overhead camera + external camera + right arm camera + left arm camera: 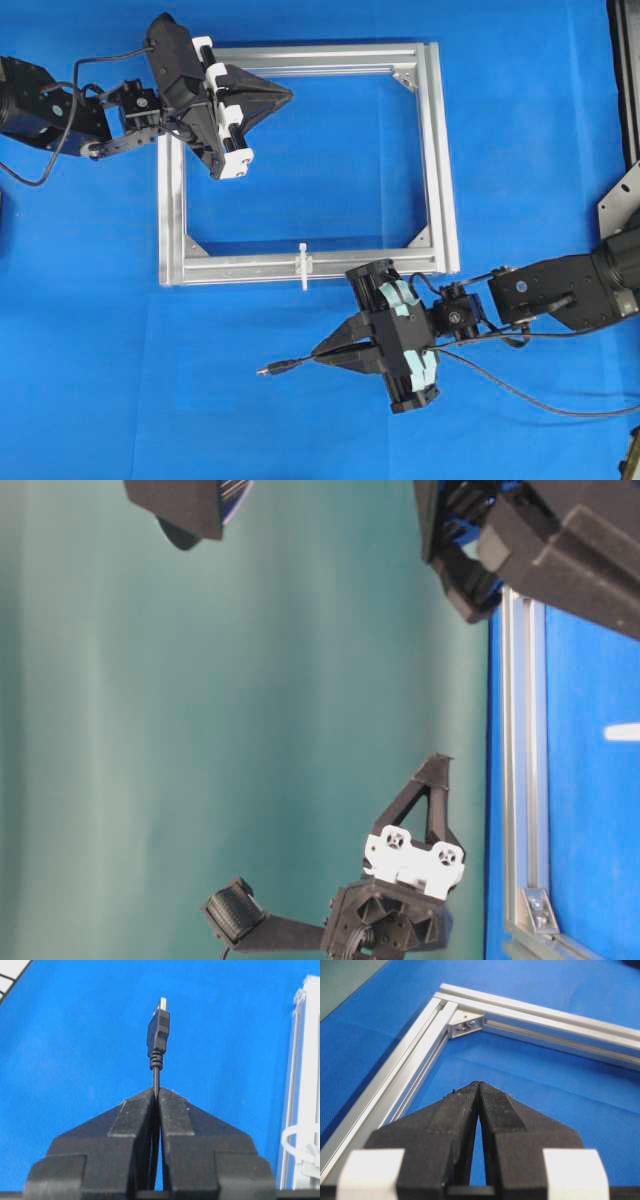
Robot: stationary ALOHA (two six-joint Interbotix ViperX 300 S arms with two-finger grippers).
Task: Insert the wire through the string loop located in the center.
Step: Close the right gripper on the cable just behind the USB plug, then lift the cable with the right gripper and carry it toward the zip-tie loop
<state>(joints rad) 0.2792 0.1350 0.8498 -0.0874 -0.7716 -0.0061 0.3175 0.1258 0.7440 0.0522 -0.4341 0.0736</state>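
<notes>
Blue cloth covers the table point(90, 330), carrying a silver frame point(440, 160). At the frame's far-left corner hangs the left gripper point(283, 94), jaws together on nothing. The string loop point(303, 266) stands mid-way along the frame's near bar. Just beyond that bar, nearer the right arm, the right gripper point(322, 352) pinches the wire point(290, 365) behind its plug; the plug's axis runs parallel to the bar, pointing left, roughly the way it must go through the loop.

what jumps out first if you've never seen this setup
A silver frame lies on the blue table, a small white string loop on its near bar. Just below it, the right gripper pinches the black wire, plug pointing left; the left gripper hovers shut over the frame's top-left corner.
</notes>
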